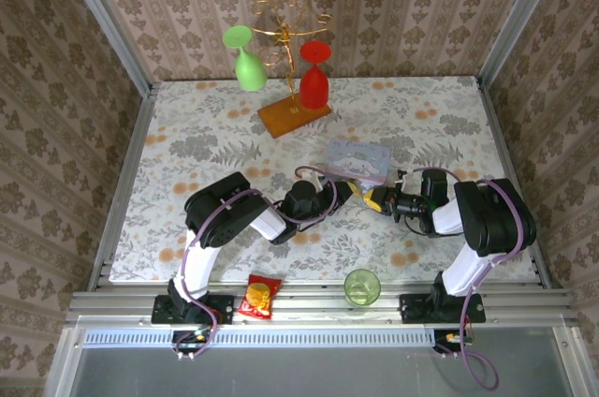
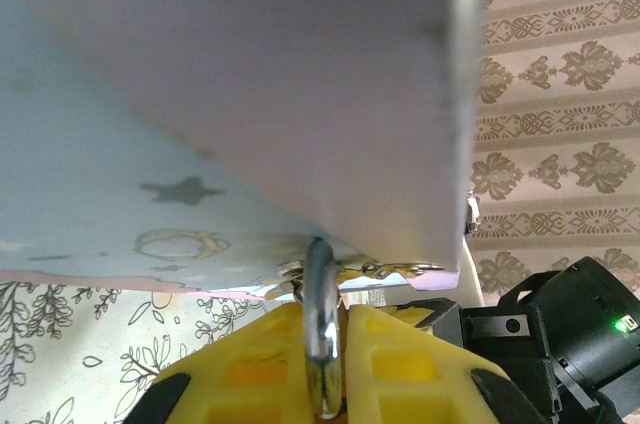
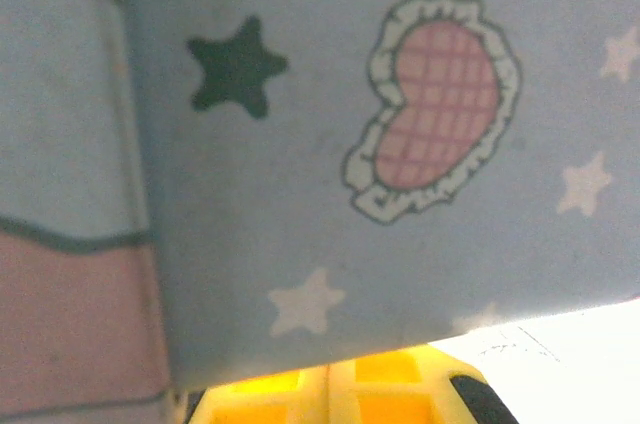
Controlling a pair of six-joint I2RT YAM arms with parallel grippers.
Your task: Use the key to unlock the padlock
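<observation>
In the left wrist view my left gripper (image 2: pixel 322 316) has its yellow fingers shut on the padlock's silver shackle (image 2: pixel 320 279), which rises to the underside of the pale-blue tin (image 2: pixel 250 74). The brass body is hidden. A thin silvery metal piece (image 2: pixel 405 267) lies at the tin's edge. From above, the left gripper (image 1: pixel 346 193) and right gripper (image 1: pixel 372 198) meet tip to tip just below the tin (image 1: pixel 357 161). My right gripper (image 3: pixel 328 379) has its yellow fingers pressed together under the tin (image 3: pixel 350 94). The key is hidden.
A green cup (image 1: pixel 361 286) and a red snack packet (image 1: pixel 259 296) sit at the near table edge. At the back, a wooden-based gold rack (image 1: pixel 292 114) holds a green glass (image 1: pixel 247 62) and a red glass (image 1: pixel 314 74).
</observation>
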